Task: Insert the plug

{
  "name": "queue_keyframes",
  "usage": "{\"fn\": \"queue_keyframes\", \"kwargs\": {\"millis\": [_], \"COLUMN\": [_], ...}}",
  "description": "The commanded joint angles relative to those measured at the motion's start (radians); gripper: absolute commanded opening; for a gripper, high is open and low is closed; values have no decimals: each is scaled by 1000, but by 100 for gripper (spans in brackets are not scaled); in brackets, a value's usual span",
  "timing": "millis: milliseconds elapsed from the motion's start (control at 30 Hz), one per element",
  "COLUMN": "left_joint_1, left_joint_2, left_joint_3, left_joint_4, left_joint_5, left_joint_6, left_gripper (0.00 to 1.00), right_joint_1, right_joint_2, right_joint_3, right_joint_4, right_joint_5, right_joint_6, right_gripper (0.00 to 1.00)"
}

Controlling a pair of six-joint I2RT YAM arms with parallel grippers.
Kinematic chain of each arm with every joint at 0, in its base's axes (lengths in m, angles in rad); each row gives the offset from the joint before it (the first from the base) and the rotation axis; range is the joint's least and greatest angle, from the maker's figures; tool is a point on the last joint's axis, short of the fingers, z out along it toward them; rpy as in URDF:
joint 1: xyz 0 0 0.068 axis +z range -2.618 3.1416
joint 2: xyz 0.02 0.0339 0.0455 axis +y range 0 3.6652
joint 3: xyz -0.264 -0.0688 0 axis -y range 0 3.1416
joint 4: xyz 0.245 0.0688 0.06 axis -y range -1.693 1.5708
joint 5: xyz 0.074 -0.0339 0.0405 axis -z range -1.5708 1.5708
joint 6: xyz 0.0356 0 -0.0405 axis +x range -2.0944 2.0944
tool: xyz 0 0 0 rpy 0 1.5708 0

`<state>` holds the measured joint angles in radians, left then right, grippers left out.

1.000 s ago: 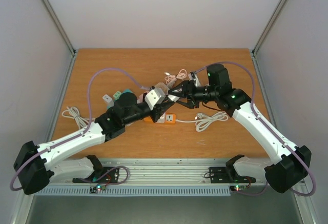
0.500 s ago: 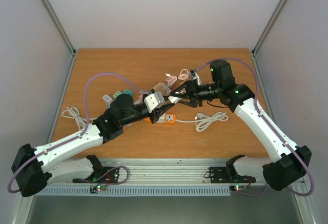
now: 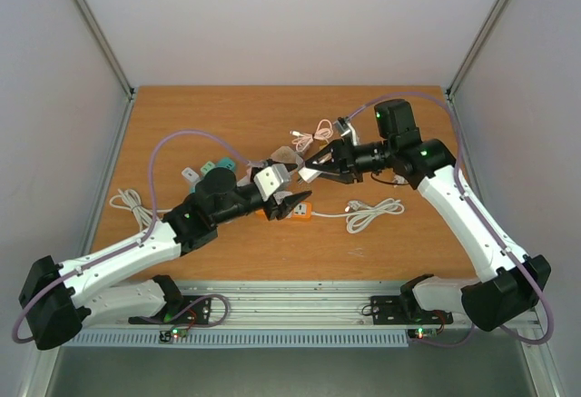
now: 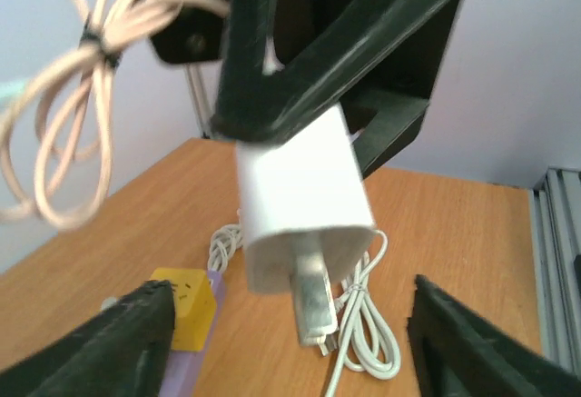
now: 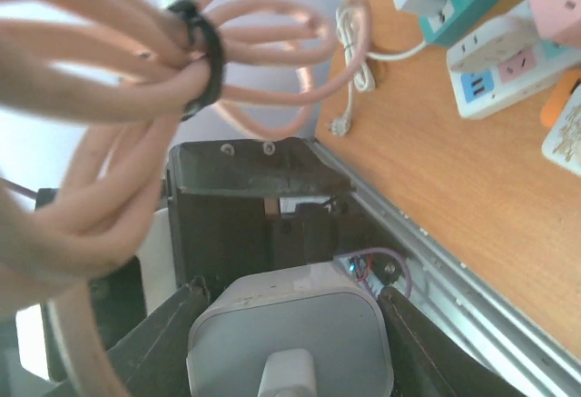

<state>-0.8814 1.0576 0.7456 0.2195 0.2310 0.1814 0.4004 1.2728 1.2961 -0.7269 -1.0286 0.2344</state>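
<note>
Your right gripper (image 3: pixel 313 169) is clamped on the white charger (image 4: pixel 304 204) and holds it in the air over the middle of the bench (image 3: pixel 227 115). The charger's metal prongs (image 4: pixel 311 302) point mostly sideways, toward your left gripper. A bundled pink cable (image 4: pixel 54 133), tied with a dark band, hangs close beside that gripper. Your left gripper (image 3: pixel 292 204) sits just beside and below the charger, its jaws spread wide with nothing between them. The orange power strip (image 3: pixel 292 213) lies on the bench right under the left gripper. A coiled white cable (image 3: pixel 372 213) lies to its right, and other power strips (image 5: pixel 495 63) lie farther to the left.
</note>
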Motion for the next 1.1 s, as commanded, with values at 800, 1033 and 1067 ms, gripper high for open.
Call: {"fn": "queue_keyframes", "kwargs": {"millis": [800,1033,1067], "left_joint_1": [159,159,159], "left_joint_2": [-218,-230,-229], "left_joint_3": [213,196,196], "left_joint_4": [-771,-779,-779], "left_joint_5": [-420,-450,-450], "left_joint_6": [-603,-604,-602], "left_gripper": [99,99,99], "right_joint_1": [-55,-5,-2], "right_joint_2": [411,510,518], "right_joint_3": [275,346,353], "right_joint_4": [-4,-40,-46], "right_joint_5": [897,985,994], "right_joint_6": [-548,-566,-565], "right_gripper": [37,37,37]}}
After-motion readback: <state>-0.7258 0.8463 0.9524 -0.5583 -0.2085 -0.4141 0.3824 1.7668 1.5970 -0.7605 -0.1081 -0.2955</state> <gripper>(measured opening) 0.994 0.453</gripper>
